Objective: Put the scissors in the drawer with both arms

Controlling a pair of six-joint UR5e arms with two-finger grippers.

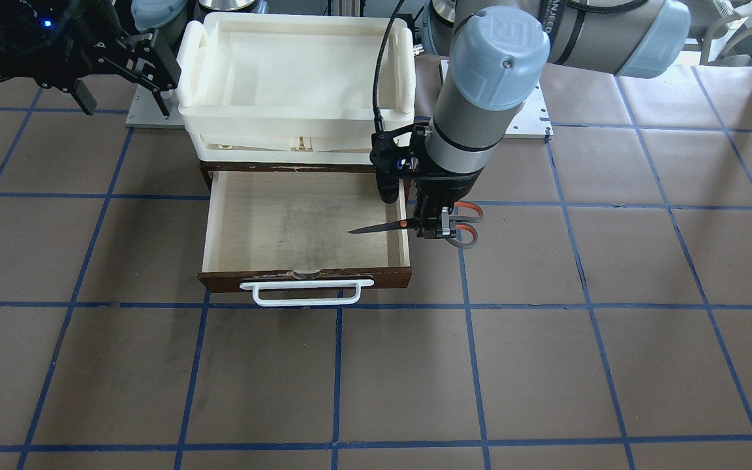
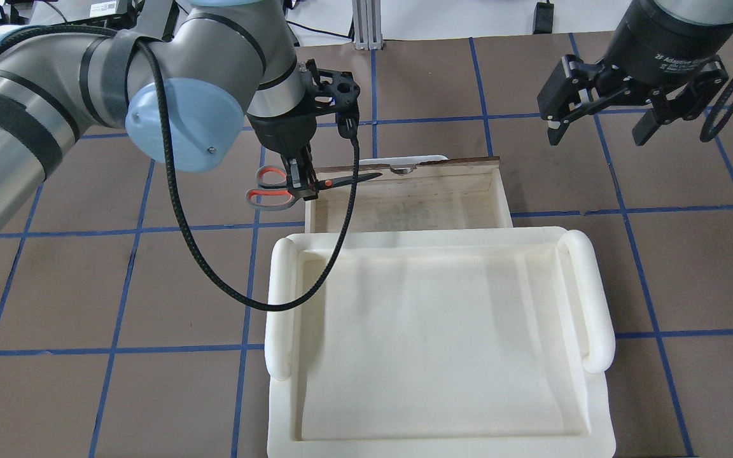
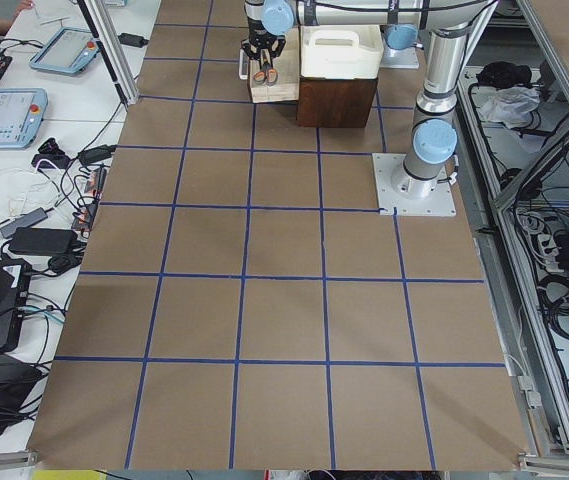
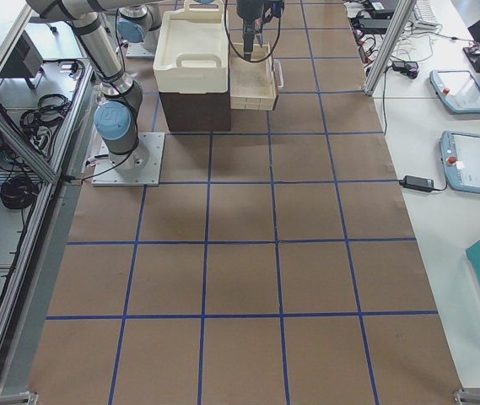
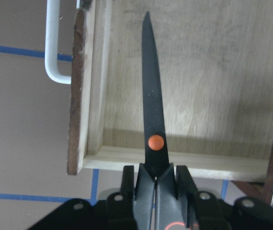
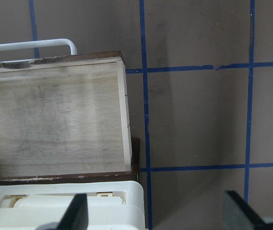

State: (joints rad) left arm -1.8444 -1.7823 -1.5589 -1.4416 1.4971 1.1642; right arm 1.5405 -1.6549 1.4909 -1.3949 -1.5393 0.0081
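Observation:
The scissors [image 1: 382, 227] hang level in my left gripper [image 1: 433, 230], which is shut on them near the orange pivot. The blades point over the open drawer [image 1: 284, 222]. The grey and orange handles [image 2: 271, 188] stick out beyond the drawer's side wall. In the left wrist view the blade [image 5: 153, 96] lies above the pale drawer floor [image 5: 213, 72], with the gripper [image 5: 155, 176] over the side wall. My right gripper [image 2: 599, 130] is open and empty, high beside the drawer's other side. Its fingers [image 6: 76, 213] show in the right wrist view.
A cream-white plastic tray [image 1: 294, 65] sits on top of the brown cabinet behind the drawer and also shows in the overhead view [image 2: 443, 343]. The drawer's white bar handle [image 1: 307, 294] faces the operators' side. A black cable [image 2: 214, 280] loops from the left wrist over the tray's corner.

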